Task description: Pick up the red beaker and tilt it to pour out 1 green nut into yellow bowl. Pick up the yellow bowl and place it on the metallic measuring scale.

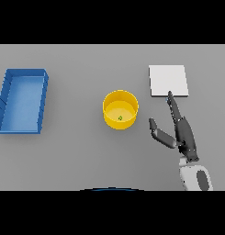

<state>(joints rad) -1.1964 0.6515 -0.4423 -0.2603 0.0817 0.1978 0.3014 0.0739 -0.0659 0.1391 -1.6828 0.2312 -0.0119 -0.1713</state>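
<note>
Fingers of the right hand [183,133] lie straight, tips touching the scale [168,80] edge; bowl [120,109] sits left, apart.

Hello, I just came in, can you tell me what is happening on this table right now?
The robot's right hand is open on the grey table, right of the yellow bowl and in front of the metallic measuring scale, with its fingertips reaching the scale's near edge. It holds nothing. The bowl stands apart from the hand, with one green nut inside, and is not yet on the scale. A blue tray lies far left. No red beaker or left hand is visible.
</note>
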